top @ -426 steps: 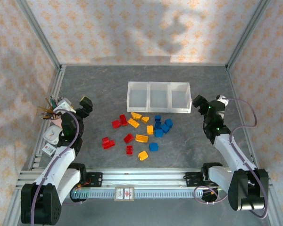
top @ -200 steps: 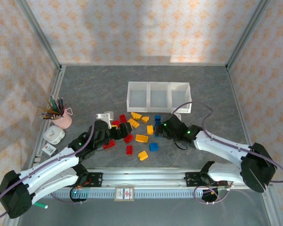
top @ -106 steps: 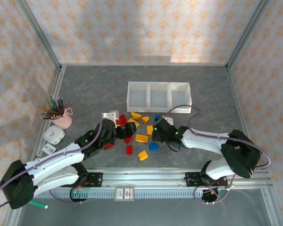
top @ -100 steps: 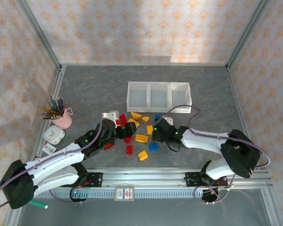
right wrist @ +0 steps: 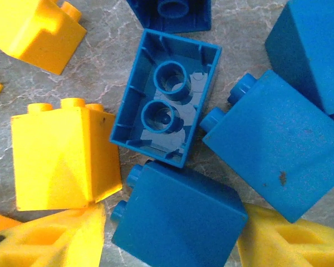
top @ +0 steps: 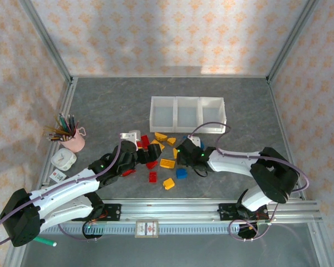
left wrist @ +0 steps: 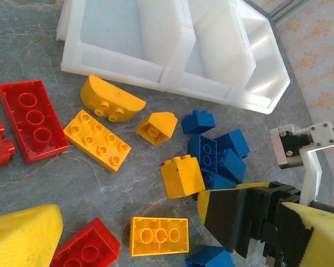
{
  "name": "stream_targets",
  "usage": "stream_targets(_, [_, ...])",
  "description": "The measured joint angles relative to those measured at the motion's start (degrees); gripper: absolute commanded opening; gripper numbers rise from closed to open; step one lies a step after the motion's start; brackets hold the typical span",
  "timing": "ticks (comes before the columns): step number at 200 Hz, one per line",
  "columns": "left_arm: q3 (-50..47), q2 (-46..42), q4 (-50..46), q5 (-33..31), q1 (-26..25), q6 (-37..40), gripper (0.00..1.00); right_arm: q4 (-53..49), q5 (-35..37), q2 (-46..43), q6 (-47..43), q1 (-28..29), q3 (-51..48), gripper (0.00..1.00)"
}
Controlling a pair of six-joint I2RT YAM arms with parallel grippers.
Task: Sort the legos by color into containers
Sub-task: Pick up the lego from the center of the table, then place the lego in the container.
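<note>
The right gripper [right wrist: 172, 231] is about half closed, around a blue brick [right wrist: 178, 208], but other blue bricks [right wrist: 267, 161] crowd right against it, so lifting could easily drag 1 along.

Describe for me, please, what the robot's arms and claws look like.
The left arm and the right arm both have white links and black joints, and a lilac cable loops along each. The right claw has yellow fingers.

Left arm [top: 72, 186] and right arm [top: 234, 162] reach toward the middle. The left hand [top: 146, 154] is spread wide, and the right hand [top: 183, 155] is around a blue lego [right wrist: 178, 222].
</note>
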Motion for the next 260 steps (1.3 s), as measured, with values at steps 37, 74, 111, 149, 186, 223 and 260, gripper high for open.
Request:
stream_targets(37, [0.2, -0.1, 0.0, -0.9, 0.0, 0.0, 0.99, 0.0, 0.7, 0.5, -0.1, 0.0, 0.0, 0.62])
stream_targets(74, [0.2, -0.1, -0.2, -0.9, 0.0, 0.0, 0.99, 0.0, 1.6, 1.0, -0.1, 0.0, 0.0, 0.54])
stream_targets(111, [0.2, -0.1, -0.2, -0.9, 0.0, 0.2, 0.99, -0.1, 1.9, 0.9, -0.1, 0.1, 0.0, 0.48])
stream_targets(149, [0.4, -0.3, -0.2, -0.9, 0.0, 0.3, 0.99, -1.3, 2.0, -1.4, -0.1, 0.3, 0.0, 0.46])
stream_targets(186, [1.2, -1.6, -0.8, -2.1, 0.0, 0.8, 0.99, -4.0, 2.0, -7.2, -0.5, 0.3, 0.0, 0.46])
stream_targets(223, [3.5, -2.5, -2.7, -4.4, 0.0, 2.0, 0.99, -7.9, 2.1, -10.7, -2.3, 0.3, 3.1, 0.46])
stream_targets(260, [7.1, -2.6, -6.0, -5.9, 2.7, 2.7, 0.99, -8.3, 3.0, -5.6, -6.6, 0.3, 15.3, 0.46])
